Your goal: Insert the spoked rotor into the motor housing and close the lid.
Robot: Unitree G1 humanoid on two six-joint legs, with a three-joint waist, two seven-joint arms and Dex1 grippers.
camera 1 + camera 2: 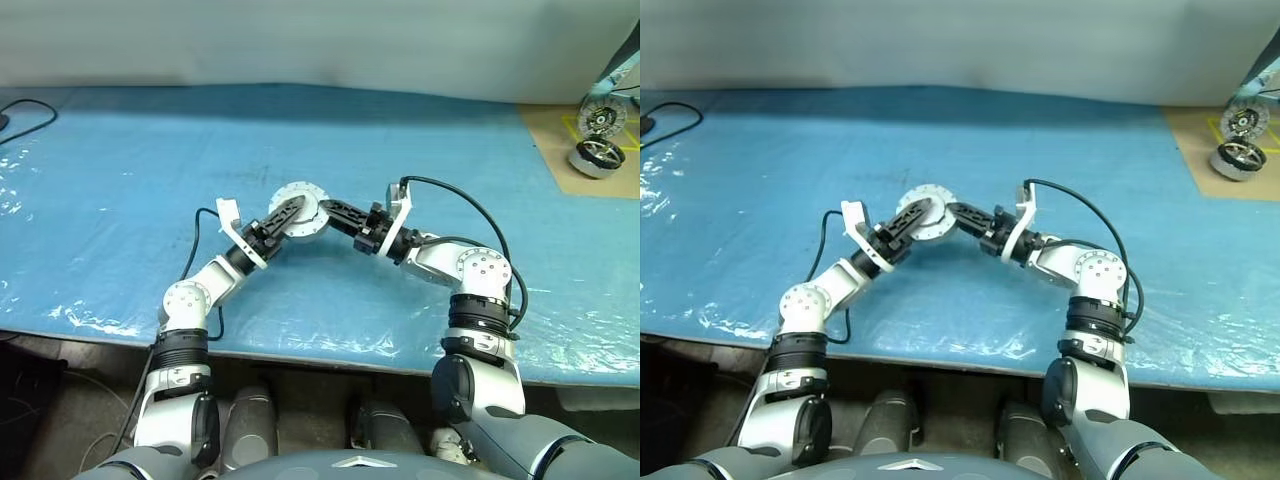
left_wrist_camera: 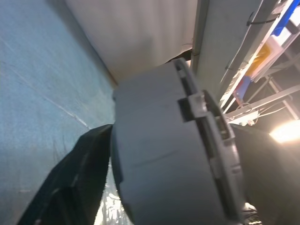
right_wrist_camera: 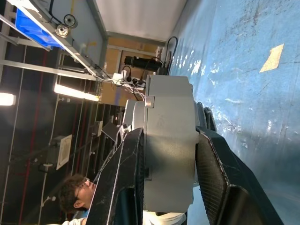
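Housing [image 1: 300, 212]: silver-grey shell, pale lid face ringed with small dark dots. Fingers [image 3: 220, 164]: black; table cover [image 1: 120, 180]: bright blue, glossy and wrinkled, with a tan mat [image 1: 560, 140] marked in yellow lines. Motors [image 1: 598, 152]: shiny silver with dark rims.

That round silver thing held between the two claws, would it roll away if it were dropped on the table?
Probably, if it landed on edge: the motor housing is a round puck with a smooth rim. It looks like rigid metal, so likely heavy for its size. The right gripper pinches its flat faces, which seems steady.
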